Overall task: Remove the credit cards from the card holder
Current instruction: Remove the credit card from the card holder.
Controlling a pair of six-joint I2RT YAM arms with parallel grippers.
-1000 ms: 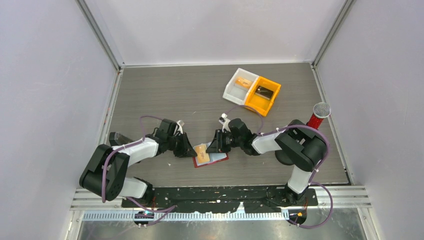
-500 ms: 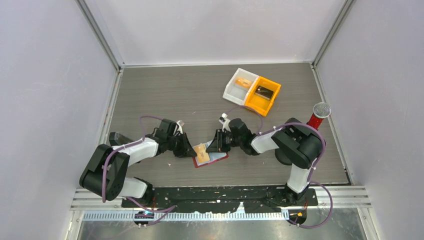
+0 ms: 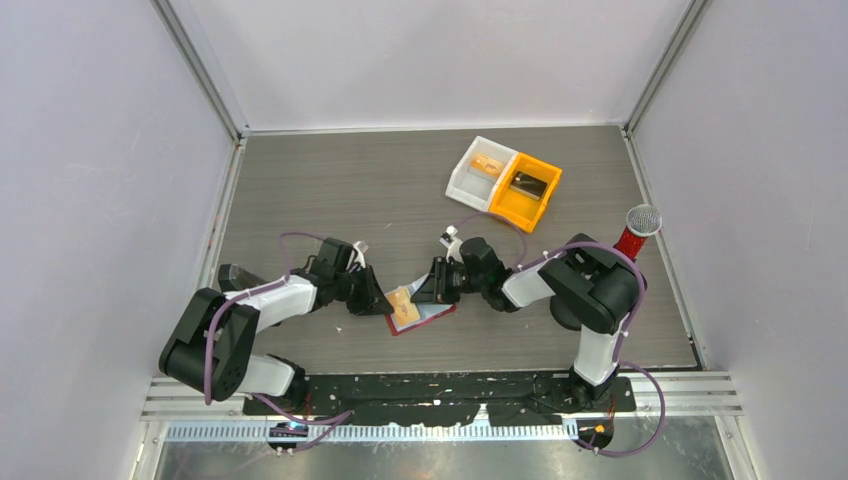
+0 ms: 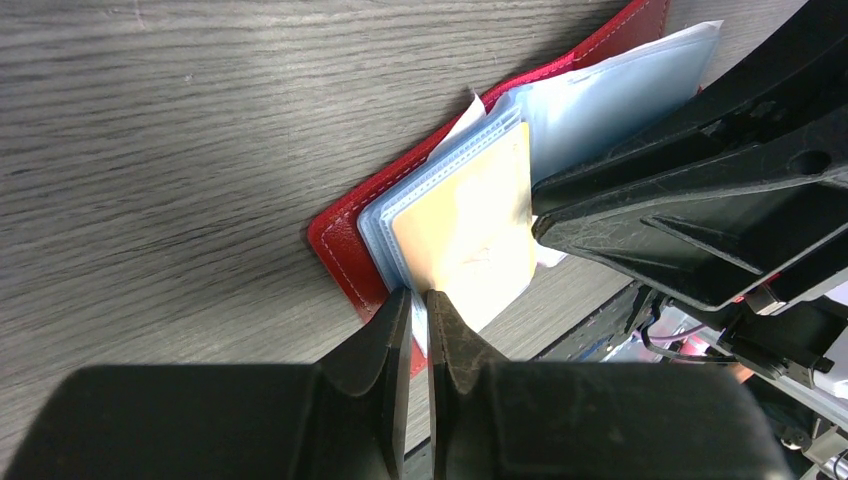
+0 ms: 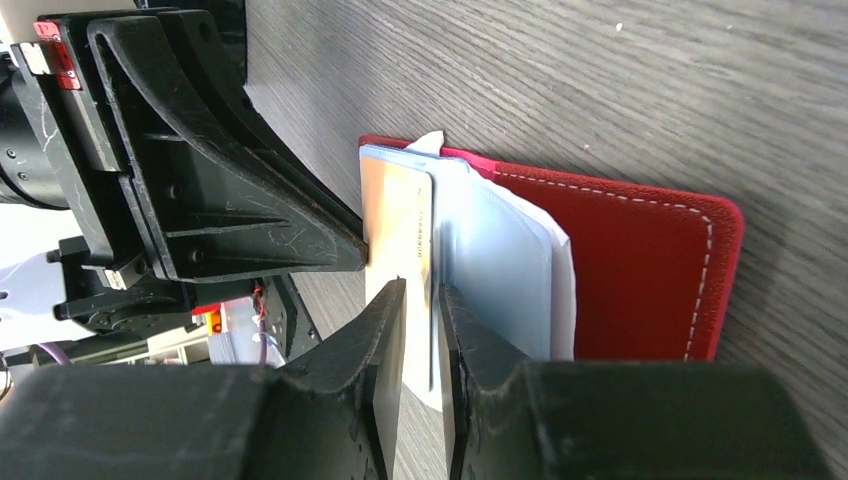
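Almost nothing is changing since the earlier frames: only the elbow of the right arm (image 3: 592,285) is now sitting a little more to the left, while both pairs of fingers are staying at the card holder (image 3: 428,318). The card holder is lying open on the table (image 3: 330,190), near the front edge and between the two arms.

One clear sleeve is standing up from it, with an orange-tan credit card (image 4: 470,235) inside. The left fingers (image 4: 418,305) are almost closed and seem to be pinching the lower edge of this sleeve, holding it still. The right fingers (image 5: 422,300) are also nearly closed, with the near edge of the card between them.

From the right wrist, the long side of the card is running across the line from the right fingers to the left ones. The coming pull is probably going back along this line, toward the right arm, which is the arm gripping the card.
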